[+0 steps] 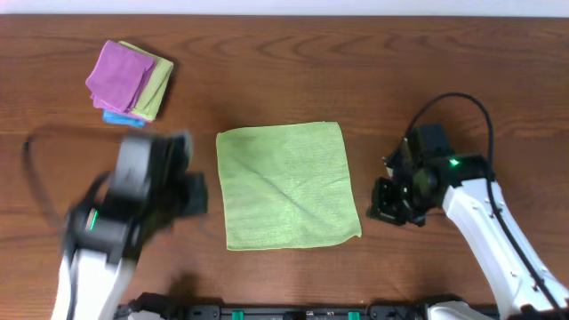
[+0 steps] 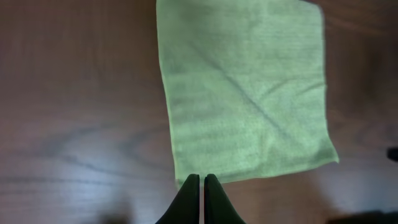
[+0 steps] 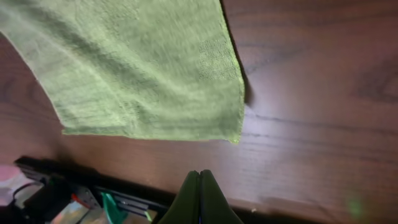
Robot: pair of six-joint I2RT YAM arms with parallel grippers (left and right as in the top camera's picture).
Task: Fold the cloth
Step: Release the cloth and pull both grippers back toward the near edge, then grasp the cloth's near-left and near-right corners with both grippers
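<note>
A light green cloth lies flat and unfolded on the wooden table, with a faint diagonal crease. It also shows in the left wrist view and the right wrist view. My left gripper is shut and empty, hovering just left of the cloth's left edge; in its wrist view its tips sit at the cloth's near edge. My right gripper is shut and empty, just right of the cloth's near right corner; its tips are short of that corner.
A stack of folded cloths, purple on yellow-green on blue, lies at the far left. A black rail runs along the table's front edge. Bare wood surrounds the green cloth.
</note>
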